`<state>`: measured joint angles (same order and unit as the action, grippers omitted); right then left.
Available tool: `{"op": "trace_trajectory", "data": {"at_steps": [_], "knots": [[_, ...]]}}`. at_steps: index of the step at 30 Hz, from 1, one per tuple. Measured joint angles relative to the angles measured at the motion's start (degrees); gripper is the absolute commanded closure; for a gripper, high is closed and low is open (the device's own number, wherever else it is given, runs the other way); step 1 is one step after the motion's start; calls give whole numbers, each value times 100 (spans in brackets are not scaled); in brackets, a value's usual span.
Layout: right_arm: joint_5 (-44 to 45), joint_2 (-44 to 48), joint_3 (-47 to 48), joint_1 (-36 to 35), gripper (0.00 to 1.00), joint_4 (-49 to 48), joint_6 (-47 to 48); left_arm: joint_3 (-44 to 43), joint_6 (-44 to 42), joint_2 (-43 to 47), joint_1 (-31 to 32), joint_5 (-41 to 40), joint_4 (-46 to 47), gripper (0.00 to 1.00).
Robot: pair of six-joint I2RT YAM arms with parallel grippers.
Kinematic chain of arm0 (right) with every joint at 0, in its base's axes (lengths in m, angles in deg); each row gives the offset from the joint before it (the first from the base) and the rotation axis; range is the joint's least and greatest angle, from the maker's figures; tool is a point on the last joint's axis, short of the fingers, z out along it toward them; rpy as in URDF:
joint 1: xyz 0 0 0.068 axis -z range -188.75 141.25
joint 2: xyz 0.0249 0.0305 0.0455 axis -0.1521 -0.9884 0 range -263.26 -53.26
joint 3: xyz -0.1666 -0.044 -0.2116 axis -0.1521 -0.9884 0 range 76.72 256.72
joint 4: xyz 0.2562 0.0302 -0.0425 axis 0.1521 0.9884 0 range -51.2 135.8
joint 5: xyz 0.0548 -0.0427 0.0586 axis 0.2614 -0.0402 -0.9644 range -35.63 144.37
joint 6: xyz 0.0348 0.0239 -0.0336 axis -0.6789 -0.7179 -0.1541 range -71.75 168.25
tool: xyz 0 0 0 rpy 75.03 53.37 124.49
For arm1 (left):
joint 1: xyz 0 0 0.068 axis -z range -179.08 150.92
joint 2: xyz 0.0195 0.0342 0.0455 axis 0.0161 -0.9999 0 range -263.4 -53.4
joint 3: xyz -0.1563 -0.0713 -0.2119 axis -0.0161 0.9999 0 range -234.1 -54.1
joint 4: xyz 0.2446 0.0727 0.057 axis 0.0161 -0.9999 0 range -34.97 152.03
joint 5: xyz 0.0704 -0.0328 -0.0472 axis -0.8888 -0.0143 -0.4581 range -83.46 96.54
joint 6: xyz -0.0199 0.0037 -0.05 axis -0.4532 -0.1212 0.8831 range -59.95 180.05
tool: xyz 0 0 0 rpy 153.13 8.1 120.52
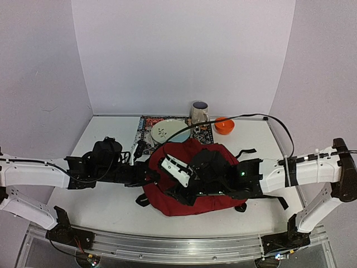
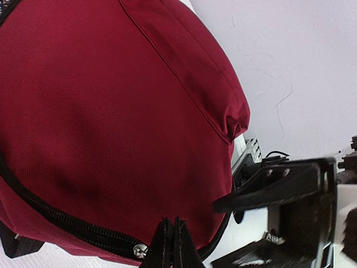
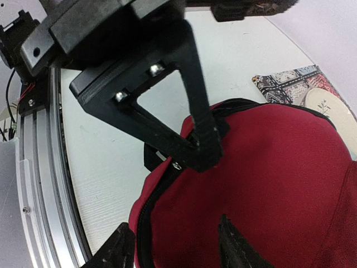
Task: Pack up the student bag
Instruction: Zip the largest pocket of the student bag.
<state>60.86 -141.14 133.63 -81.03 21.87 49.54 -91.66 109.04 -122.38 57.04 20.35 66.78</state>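
Mid-table, between my two arms, the student bag (image 1: 195, 205) lies flat: dark red, with a black strap (image 1: 245, 152) poking out on the right. My left gripper (image 2: 170, 245) has its fingers pressed together and clamped on the bag's left edge, right beside the black zipper (image 2: 72, 220). The silver zip pull (image 2: 140, 250) sits just left of the tips. The right wrist view agrees, with my left fingertips biting the rim where the zipper line runs round. My right gripper (image 3: 177, 245) has its fingers (image 3: 234, 245) apart and holds nothing. It hangs over that same edge, close to the left gripper, one finger out over the table (image 1: 111, 195) and the other over the red fabric; can't tell if either touches. Can't tell whether the zipper is open at that spot. An aluminium rail (image 3: 39, 184) runs along the near table edge. On the far side lies a patterned mat (image 1: 146, 127) with a pale plate (image 1: 167, 132) on it, and the bag's far edge reaches the mat's near edge. A mug (image 1: 199, 111) stands at the mat's far right corner, with an orange bowl (image 1: 224, 125) just right of it on the table. A black cable (image 1: 245, 116) from my right arm arcs over that corner
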Motion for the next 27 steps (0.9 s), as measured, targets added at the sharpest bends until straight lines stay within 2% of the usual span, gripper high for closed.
{"op": "trace_trajectory", "data": {"at_steps": [6, 8, 11, 14, 15, 22, 27], "knots": [[45, -314, 24, -251, 50, -130, 25, -73, 143, -183, 85, -42, 157, 100], [105, -402, 41, -311, 55, -143, 25, -73, 189, -212, 83, -52, 204, 100], [265, -548, 100, -379, 73, -126, 22, -73, 209, -245, 85, -52, 238, 100], [454, -611, 120, -401, 98, -93, 71, -73, 210, -254, 85, -50, 239, 100], [506, -611, 121, -406, 100, -78, 84, -73, 209, -262, 85, -52, 241, 100], [670, -558, 95, -522, 100, 31, 118, -108, 136, -269, -27, -225, 130, 100], [638, 1, -321, -562, 100, 98, 121, -145, -81, -283, -518, -244, -63, 100]]}}
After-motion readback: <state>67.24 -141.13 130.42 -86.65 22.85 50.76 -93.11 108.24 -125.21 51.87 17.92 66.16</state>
